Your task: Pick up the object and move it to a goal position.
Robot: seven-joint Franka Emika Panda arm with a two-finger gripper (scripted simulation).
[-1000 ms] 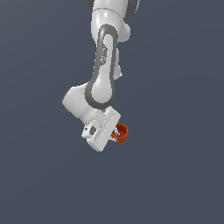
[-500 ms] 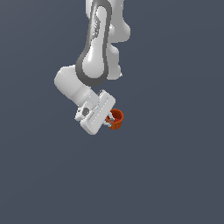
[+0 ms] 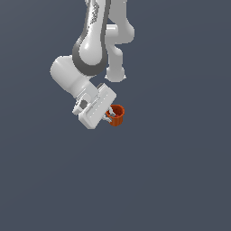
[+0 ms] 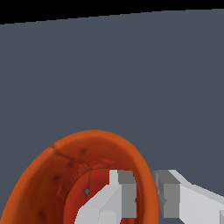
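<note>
Holding the cup [image 3: 117, 115] by its wall, my gripper [image 3: 109, 115] has one finger [image 4: 119, 192] inside the bowl and the other [image 4: 170, 192] just outside the rim, the two pressed onto the wall between them. I read this as a firm pinch on the rim side of the cup, with the rest of the cup hanging free beyond the fingers.

In the exterior view the cup sits right at the fingertips, on the side away from the white hand, tipped so that its mouth faces partly up and partly along the fingers. The wrist view shows the darker red inside of the cup close under the camera, with the grey ground [image 4: 109, 65] behind it.

I see no shadow or contact below the cup, so I judge it to be carried clear of any surface. The pick-up looks done. What is left is the move to the goal, and no goal marker shows in either view, so I cannot say how near it is.
</note>
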